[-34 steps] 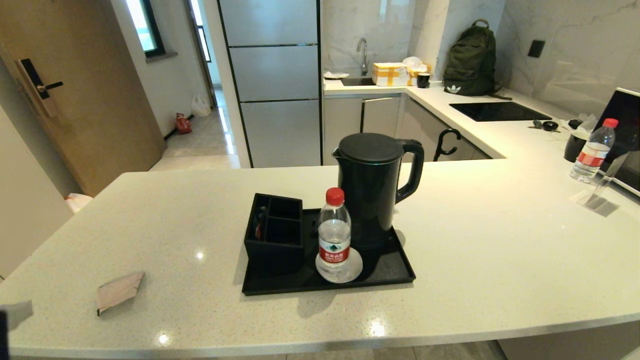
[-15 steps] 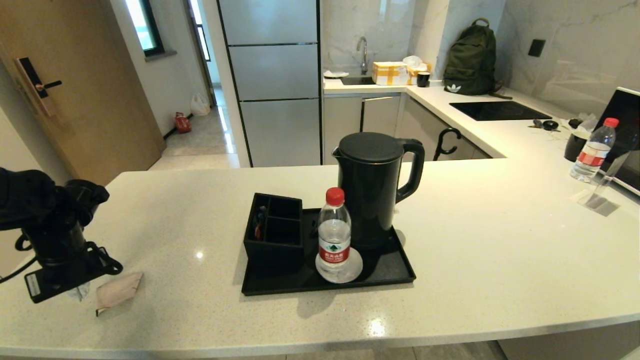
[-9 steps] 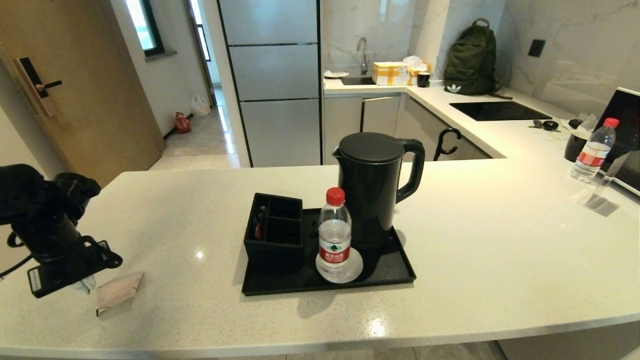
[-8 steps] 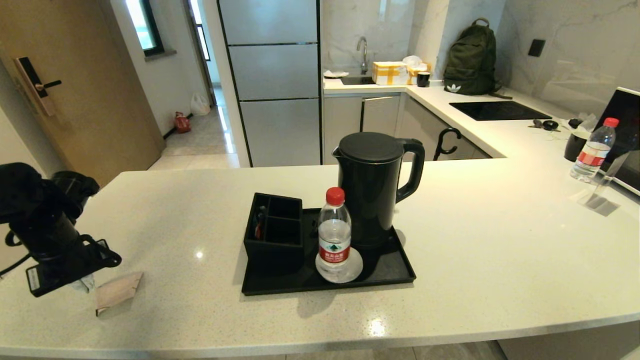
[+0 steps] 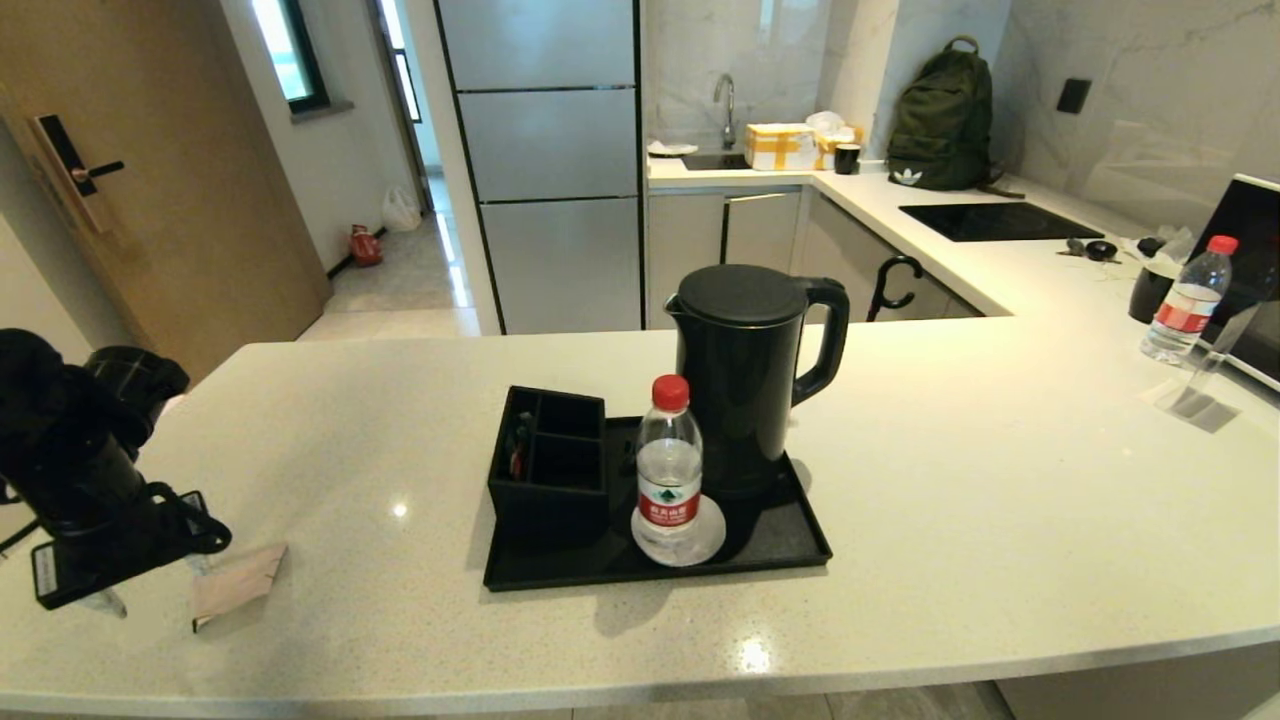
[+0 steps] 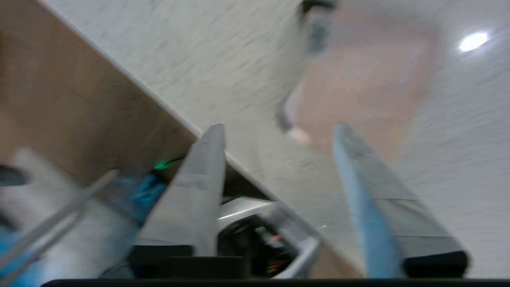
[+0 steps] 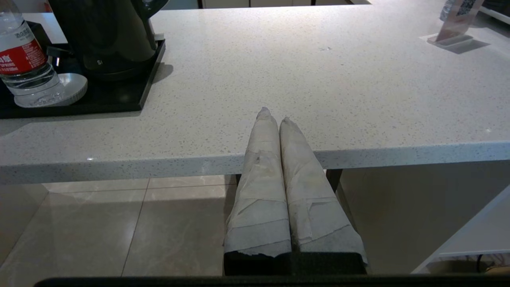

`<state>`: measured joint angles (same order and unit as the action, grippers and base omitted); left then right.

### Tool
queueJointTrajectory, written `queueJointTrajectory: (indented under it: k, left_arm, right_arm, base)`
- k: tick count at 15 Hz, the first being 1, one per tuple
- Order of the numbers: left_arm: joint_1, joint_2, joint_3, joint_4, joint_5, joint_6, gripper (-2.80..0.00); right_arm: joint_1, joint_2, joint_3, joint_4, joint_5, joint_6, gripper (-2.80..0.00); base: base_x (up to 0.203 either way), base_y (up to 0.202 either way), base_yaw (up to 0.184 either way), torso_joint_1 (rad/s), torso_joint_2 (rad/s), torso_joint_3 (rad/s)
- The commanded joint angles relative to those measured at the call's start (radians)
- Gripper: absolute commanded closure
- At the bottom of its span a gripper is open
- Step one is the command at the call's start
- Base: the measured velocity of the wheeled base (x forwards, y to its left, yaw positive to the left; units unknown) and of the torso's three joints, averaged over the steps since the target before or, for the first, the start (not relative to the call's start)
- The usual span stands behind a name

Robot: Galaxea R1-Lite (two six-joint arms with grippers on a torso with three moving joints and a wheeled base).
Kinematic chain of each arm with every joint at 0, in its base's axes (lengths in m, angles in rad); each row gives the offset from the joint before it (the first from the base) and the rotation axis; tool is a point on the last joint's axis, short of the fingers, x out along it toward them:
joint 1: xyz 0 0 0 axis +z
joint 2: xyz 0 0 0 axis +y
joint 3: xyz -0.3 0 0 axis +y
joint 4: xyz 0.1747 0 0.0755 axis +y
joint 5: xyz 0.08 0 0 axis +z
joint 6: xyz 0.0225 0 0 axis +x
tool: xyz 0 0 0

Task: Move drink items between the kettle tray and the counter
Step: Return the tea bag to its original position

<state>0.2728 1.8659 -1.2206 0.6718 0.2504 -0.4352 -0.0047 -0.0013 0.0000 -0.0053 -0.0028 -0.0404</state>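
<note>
The black kettle (image 5: 745,390) stands upright at the back of the shallow black kettle tray (image 5: 790,548) on the pale counter (image 5: 1000,500). The pinkish-beige sachet (image 5: 238,583) lies flat on the counter near the front left edge. My left gripper (image 5: 150,585) hangs open just left of the sachet, over the counter's edge. In the left wrist view the sachet (image 6: 366,83) lies beyond the spread fingers, near one fingertip, with nothing held. My right gripper (image 7: 275,113) is shut and empty above the counter's front edge, with the kettle (image 7: 107,36) and tray (image 7: 119,99) off to one side.
A red-capped water bottle (image 5: 669,470) on a round coaster and a small black divided box (image 5: 550,465) share the tray. A second bottle (image 5: 1187,300) and a clear stand (image 5: 1200,395) sit far right. The counter's left end and front edge are close to the left gripper.
My left arm came into view from the left and has sunk lower and slightly leftward beside the sachet. The sachet, kettle and tray have not moved.
</note>
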Motion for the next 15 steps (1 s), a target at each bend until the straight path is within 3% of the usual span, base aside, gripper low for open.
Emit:
queueJointTrajectory:
  k: [1, 6, 11, 15]
  left_arm:
    - [0.0, -0.011, 0.027, 0.002, 0.02, 0.016, -2.8]
    - [-0.003, -0.019, 0.092, -0.021, 0.043, 0.089, -2.8]
    - [-0.041, -0.076, 0.175, -0.081, 0.057, 0.106, -2.8]
    - [-0.05, -0.056, 0.195, -0.117, 0.089, 0.165, -2.8]
  right_arm:
    - [0.0, 0.001, 0.0, -0.001, 0.0, -0.001, 0.0]
    - [0.0, 0.001, 0.0, -0.001, 0.0, -0.001, 0.0]
    - [0.0, 0.001, 0.0, -0.001, 0.0, -0.001, 0.0]
    - [0.0, 0.001, 0.0, -0.001, 0.0, -0.001, 0.0]
  base:
    - [0.0, 0.0, 0.0, 0.0, 0.0, 0.0]
    - [0.0, 0.0, 0.0, 0.0, 0.0, 0.0]
    - [0.0, 0.0, 0.0, 0.0, 0.0, 0.0]
    - [0.0, 0.0, 0.0, 0.0, 0.0, 0.0]
